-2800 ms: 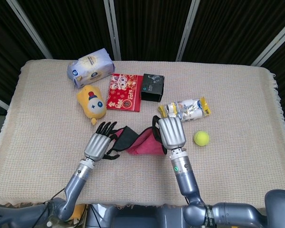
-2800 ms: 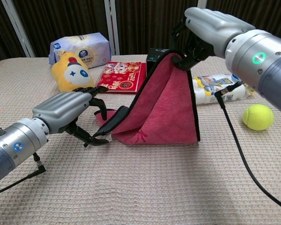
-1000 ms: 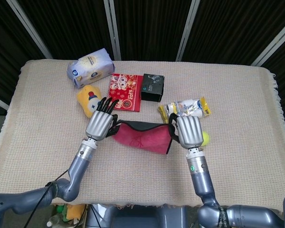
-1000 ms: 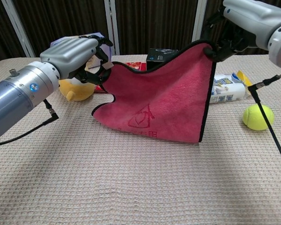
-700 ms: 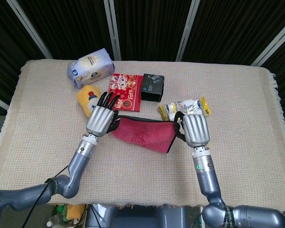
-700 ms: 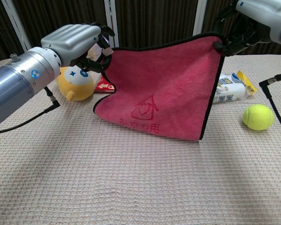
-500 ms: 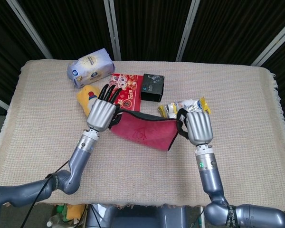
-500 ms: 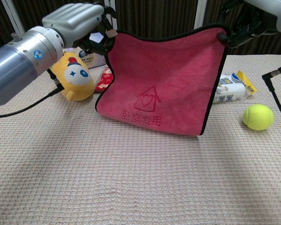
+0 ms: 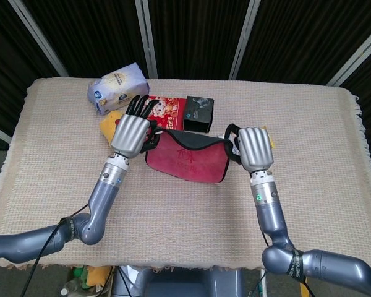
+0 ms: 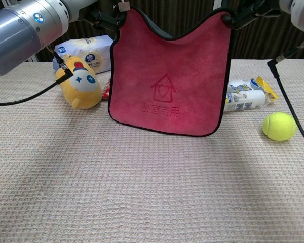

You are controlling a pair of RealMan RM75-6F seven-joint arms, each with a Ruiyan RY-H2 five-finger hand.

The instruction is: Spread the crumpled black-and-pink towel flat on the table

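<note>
Towel (image 10: pixel 169 76) hanging open between two raised hands.
Left hand (image 9: pixel 131 133) and right hand (image 9: pixel 255 148) each pinch a top corner; the fleecy pink square with black trim dangles below them, clear of the woven tablecloth (image 10: pixel 142 192).

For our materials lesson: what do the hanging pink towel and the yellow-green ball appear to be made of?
Towel: probably microfibre or terry cloth; matte, fuzzy pink pile, black sewn edging, drapes limply.
Ball: likely felt over rubber, like a tennis ball; dull fuzzy surface.
</note>
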